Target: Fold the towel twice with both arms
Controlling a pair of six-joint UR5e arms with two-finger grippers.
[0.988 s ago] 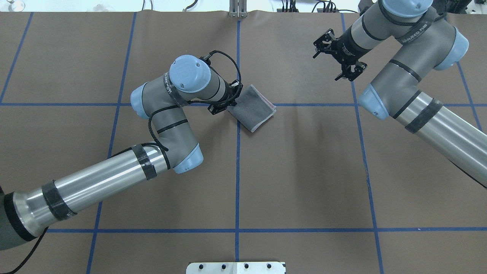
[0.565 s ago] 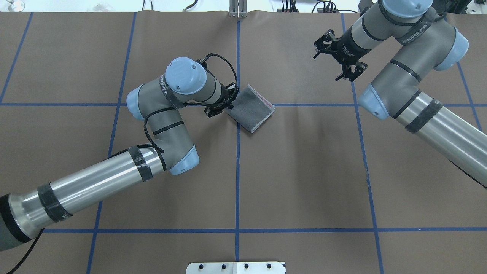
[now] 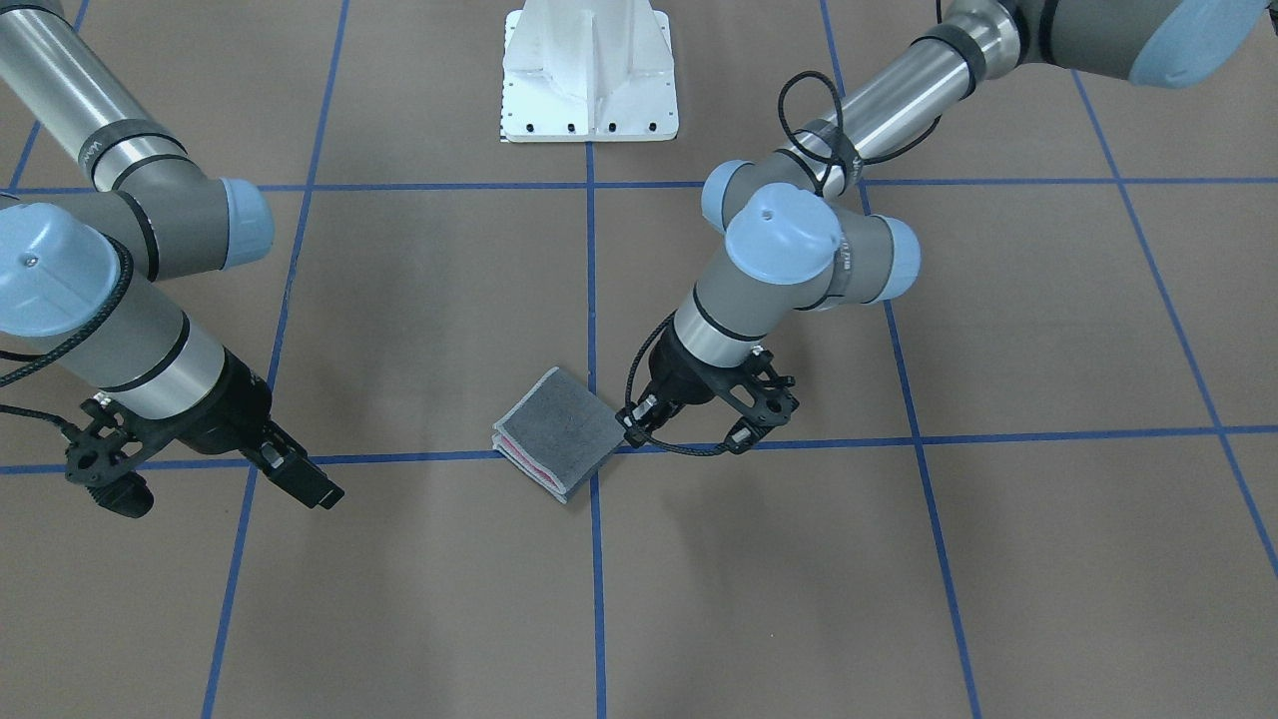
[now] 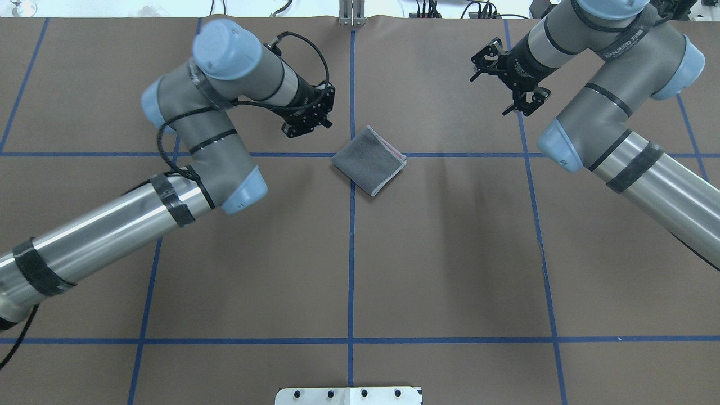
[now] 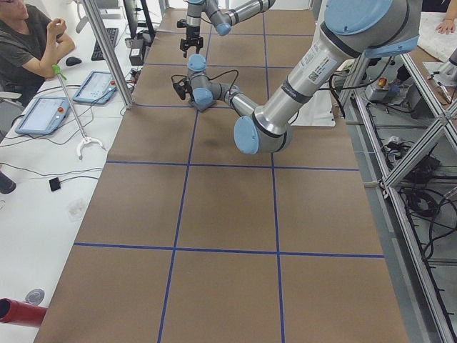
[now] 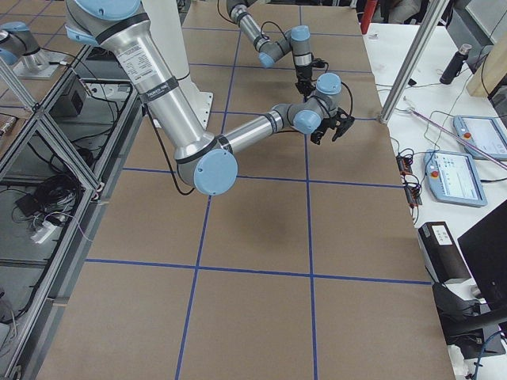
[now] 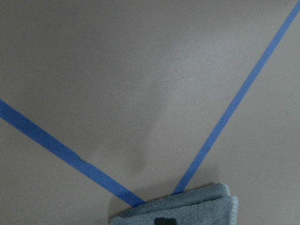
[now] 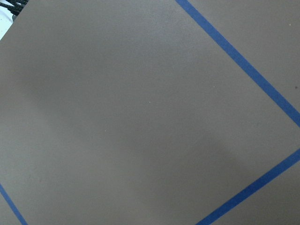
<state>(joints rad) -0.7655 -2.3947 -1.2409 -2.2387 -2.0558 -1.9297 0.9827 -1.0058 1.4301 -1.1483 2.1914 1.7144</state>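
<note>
The towel [image 4: 368, 160] lies as a small grey square on the worktop [image 4: 450, 270], over a crossing of blue tape lines [image 4: 351, 253] toward 12 o'clock from the middle in the overhead view. Pink shows along its 2 o'clock edge. It looks folded twice already, so what remains is probably for both arms to pull clear.

The left end effector [image 4: 308, 125] hangs at the towel's 10 o'clock, fingers closed and holding nothing. The right end effector [image 4: 487, 97] is well apart at 2 o'clock, spread and also empty.

The main risk is disturbing the finished fold. A black cable loop [image 3: 689, 451] droops under the left end effector close to the towel's near corner, and a low sweep could snag that corner and drag the layers open. Thick terry may also spring back unaided.

A black strap [image 4: 623, 40] on the right arm reads roughly "WANJEED". The band lettering on the left arm is too small to read.
</note>
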